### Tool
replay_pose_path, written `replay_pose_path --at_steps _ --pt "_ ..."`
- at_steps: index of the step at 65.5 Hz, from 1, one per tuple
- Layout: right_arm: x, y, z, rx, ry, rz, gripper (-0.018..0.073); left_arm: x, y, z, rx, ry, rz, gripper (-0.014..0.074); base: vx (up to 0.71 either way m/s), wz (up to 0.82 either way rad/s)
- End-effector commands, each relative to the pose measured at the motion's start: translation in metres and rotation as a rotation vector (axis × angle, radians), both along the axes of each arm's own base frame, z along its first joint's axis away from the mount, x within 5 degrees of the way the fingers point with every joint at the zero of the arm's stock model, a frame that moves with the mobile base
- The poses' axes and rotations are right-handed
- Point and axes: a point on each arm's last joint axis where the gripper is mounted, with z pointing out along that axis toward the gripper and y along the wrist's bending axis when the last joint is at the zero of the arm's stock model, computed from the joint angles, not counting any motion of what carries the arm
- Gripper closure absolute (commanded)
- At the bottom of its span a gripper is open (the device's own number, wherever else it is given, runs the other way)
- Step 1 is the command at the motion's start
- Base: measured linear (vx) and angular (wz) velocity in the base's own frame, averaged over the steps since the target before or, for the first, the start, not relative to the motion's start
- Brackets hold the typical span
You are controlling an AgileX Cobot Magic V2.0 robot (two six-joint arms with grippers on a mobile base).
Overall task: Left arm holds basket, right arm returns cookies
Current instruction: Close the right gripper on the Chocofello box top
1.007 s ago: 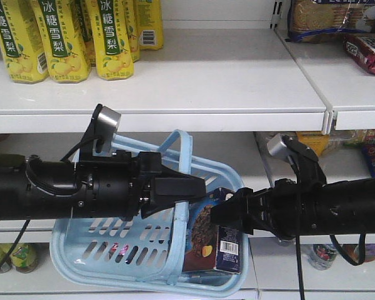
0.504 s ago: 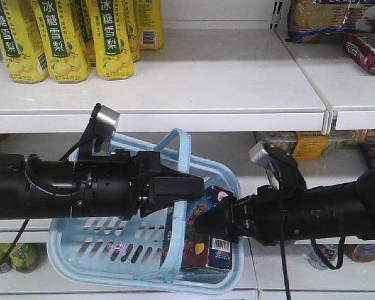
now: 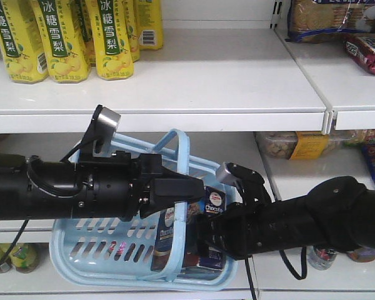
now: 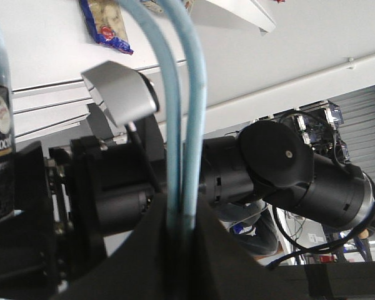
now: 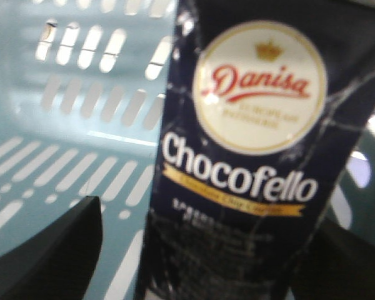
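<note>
The light blue slotted basket (image 3: 106, 247) hangs in front of the lower shelf. My left gripper (image 3: 190, 189) comes in from the left and is shut on both thin handles (image 4: 182, 112), which run up between its jaws (image 4: 184, 234). The navy "Chocofello" cookie box (image 3: 165, 240) stands tilted inside the basket. My right gripper (image 3: 203, 232) reaches into the basket from the right. In the right wrist view the box (image 5: 244, 181) fills the space between the open gripper's (image 5: 203, 262) jaws, with a gap at the left finger (image 5: 50, 250).
Yellow drink cartons (image 3: 62, 37) stand on the upper shelf at the left. Biscuit packs (image 3: 325, 19) and a dark-red packet (image 3: 369, 51) lie at the upper right. Snack bags (image 3: 287, 142) sit on the lower shelf behind my right arm (image 3: 325, 215).
My right arm has moved left and down into the basket. The cookie box has shifted left and now leans. The left arm and basket have stayed nearly still.
</note>
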Motion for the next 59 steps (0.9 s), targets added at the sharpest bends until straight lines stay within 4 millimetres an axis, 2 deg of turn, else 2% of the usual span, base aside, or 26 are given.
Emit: replay_pose_path --at_steps 1,15,40,49,59 --pt "0.014 0.005 0.011 0.02 -0.053 -0.026 0.0044 -0.006 -0.001 0.032 -0.162 -0.023 -0.017 0.0603 0.0 0.0" --pt "0.03 0.013 0.009 0.025 -0.055 -0.024 0.0125 -0.006 -0.001 0.032 -0.162 -0.023 -0.017 0.0603 0.0 0.0" --pt "0.032 0.014 0.009 0.023 -0.063 -0.033 0.0409 -0.006 -0.001 0.032 -0.162 -0.023 -0.017 0.0603 0.0 0.0" --pt "0.031 0.013 0.017 0.033 -0.084 -0.033 0.0433 -0.006 -0.001 0.032 -0.162 -0.023 -0.017 0.0603 0.0 0.0" --pt "0.026 0.011 0.035 0.059 -0.134 -0.033 0.0429 -0.006 -0.001 0.032 -0.162 -0.023 -0.017 0.0603 0.0 0.0"
